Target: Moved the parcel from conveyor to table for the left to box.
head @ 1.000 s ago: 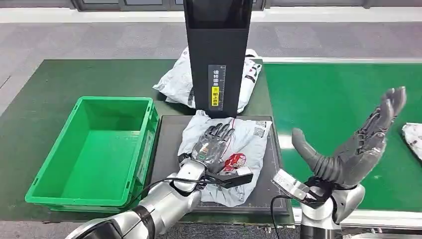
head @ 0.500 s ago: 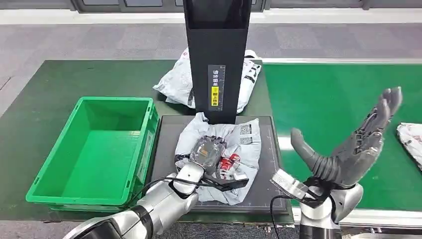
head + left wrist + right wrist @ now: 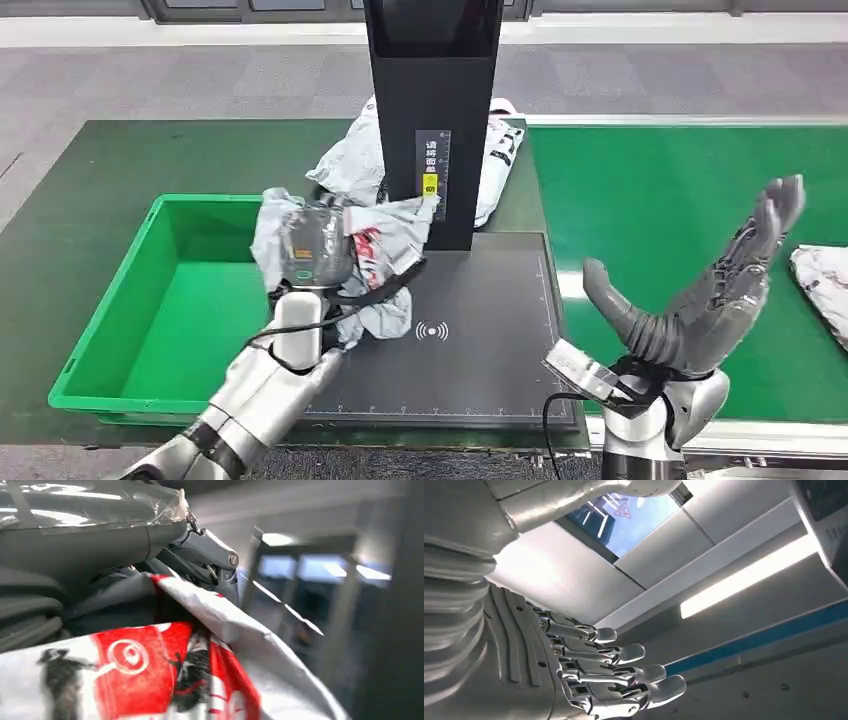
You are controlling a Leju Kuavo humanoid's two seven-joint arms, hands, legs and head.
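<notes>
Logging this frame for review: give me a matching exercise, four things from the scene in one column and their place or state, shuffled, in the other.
Things:
1. left hand
2. right hand
3. green crate
4. parcel behind the black post

Places or states:
A. holds nothing, fingers spread, raised over the conveyor
B. lies on the table
C. grips a crumpled grey parcel, lifted off the black pad
D. sits beside the black pad with nothing visible in it

Pairs: 1-C, 2-A, 3-D, 4-B

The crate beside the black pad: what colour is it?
The crate is bright green, clearest in the head view.
</notes>
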